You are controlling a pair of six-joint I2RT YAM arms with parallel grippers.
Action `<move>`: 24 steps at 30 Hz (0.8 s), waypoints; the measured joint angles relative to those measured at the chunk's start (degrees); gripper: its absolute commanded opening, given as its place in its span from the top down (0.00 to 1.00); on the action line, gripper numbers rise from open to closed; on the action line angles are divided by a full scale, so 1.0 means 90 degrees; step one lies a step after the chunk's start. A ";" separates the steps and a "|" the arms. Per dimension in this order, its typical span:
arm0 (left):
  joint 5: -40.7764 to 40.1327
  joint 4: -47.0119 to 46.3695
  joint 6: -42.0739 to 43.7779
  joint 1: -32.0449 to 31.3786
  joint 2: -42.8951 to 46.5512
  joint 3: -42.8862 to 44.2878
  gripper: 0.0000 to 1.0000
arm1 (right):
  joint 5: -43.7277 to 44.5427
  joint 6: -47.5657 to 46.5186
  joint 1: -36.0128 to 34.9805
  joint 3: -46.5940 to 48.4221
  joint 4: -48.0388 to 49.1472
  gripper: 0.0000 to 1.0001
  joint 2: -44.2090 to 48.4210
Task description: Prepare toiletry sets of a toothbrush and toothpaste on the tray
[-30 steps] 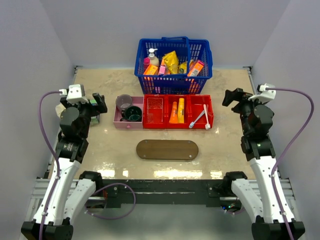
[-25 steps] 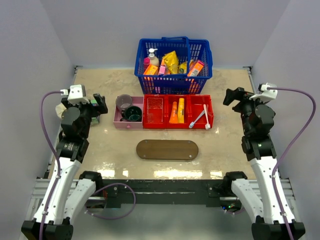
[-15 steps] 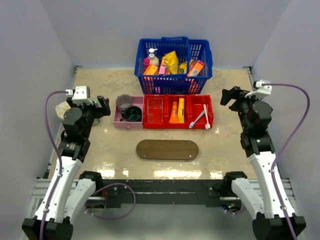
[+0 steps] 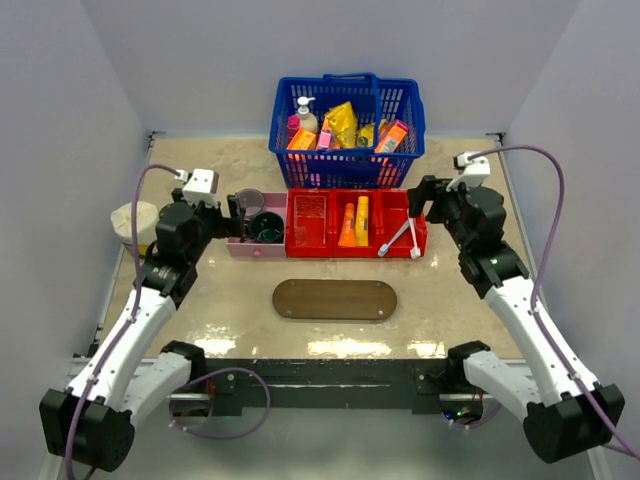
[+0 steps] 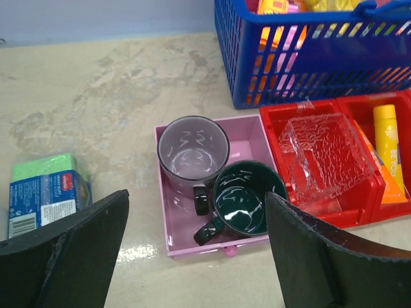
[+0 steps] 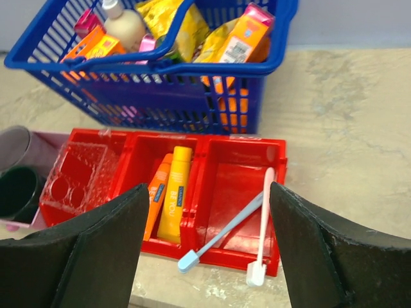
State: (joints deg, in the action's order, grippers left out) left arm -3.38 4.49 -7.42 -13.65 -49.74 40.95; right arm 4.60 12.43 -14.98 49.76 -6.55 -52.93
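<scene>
Your left gripper (image 5: 192, 256) hangs wide open over the pink box (image 5: 168, 218) and its two mugs (image 5: 241, 205), nowhere near anything you need. The tray (image 4: 335, 299) sits bare toward the table's (image 4: 450, 290) near edge. Both toothpaste tubes (image 6: 174, 192) lie in the red bin's (image 6: 228, 183) middle compartment. The two toothbrushes (image 6: 262, 224) lie in its right one, meeting at their far ends, facing your wide-open right gripper (image 6: 209, 256).

Risk, I reckon: pinch where they meet and you'll lift both or flick one out. The right wrist view shows that V clearly. Only overhead shows the tray.
</scene>
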 measured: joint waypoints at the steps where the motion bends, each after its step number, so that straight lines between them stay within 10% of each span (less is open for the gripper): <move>1: 0.0000 0.0002 0.0010 -0.0056 -0.0119 0.0010 0.10 | 0.0041 -0.0024 -0.0134 0.0051 -0.0015 0.23 -0.0112; 11: 0.0665 0.0656 -0.0257 0.0495 -0.2781 0.2778 0.39 | -0.0032 -0.0051 -0.0792 0.0231 -0.0143 0.23 -0.0571; 24: 0.0432 0.1243 -0.0151 0.0687 -0.3402 0.2516 0.58 | 0.0034 -0.0070 -0.0850 0.0233 -0.0335 0.24 -0.0369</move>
State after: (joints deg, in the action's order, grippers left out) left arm 0.51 15.68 -8.78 -7.46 -80.36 63.59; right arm 4.91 11.79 -22.63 51.86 -9.56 -56.25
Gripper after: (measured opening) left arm 0.425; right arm 0.766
